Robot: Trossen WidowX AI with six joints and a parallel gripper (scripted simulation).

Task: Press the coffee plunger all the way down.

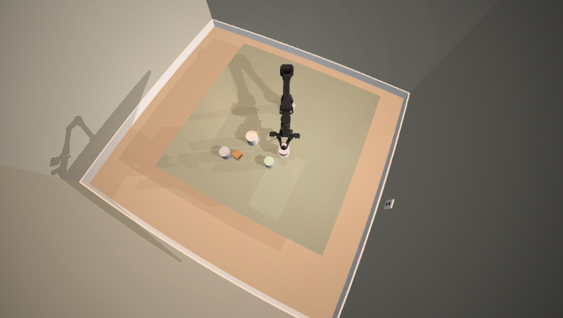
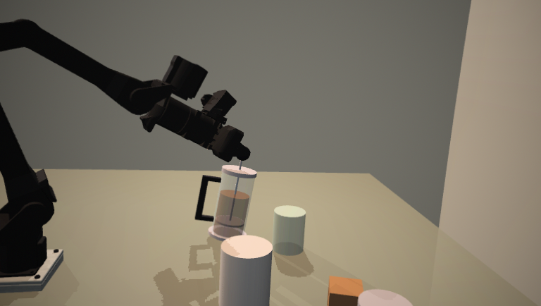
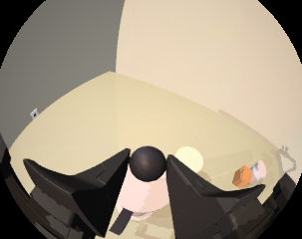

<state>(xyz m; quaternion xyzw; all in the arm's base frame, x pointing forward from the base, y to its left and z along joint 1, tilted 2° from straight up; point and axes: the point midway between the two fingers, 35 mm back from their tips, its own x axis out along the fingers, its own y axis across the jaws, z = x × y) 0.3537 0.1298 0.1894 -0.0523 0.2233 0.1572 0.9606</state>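
The coffee press (image 1: pixel 283 154) (image 2: pixel 234 209) (image 3: pixel 147 195) has a pale pink lid, a clear body with brown coffee and a black handle on the arm's side. In the exterior view it leans to the right, away from the arm's base, and its lid slopes. My gripper (image 1: pixel 284 146) (image 3: pixel 148 160) is shut on the round black plunger knob (image 2: pixel 243 153) (image 3: pixel 148 164), a little above the lid. A short piece of rod (image 2: pixel 240 165) shows between knob and lid. The plunger disc (image 2: pixel 229 223) is low in the body, slightly above the base. The underside's contact with the table is unclear.
A pale green cylinder (image 1: pixel 269 162) (image 2: pixel 289 230) (image 3: pixel 189 158) stands close to the press. A larger white cylinder (image 1: pixel 251 137) (image 2: pixel 245 274) stands nearer the exterior camera. An orange block (image 1: pixel 237 154) (image 2: pixel 345 286) (image 3: pixel 242 176) lies beside a pink cylinder (image 1: pixel 224 152) (image 2: pixel 384 299) (image 3: pixel 258 170).
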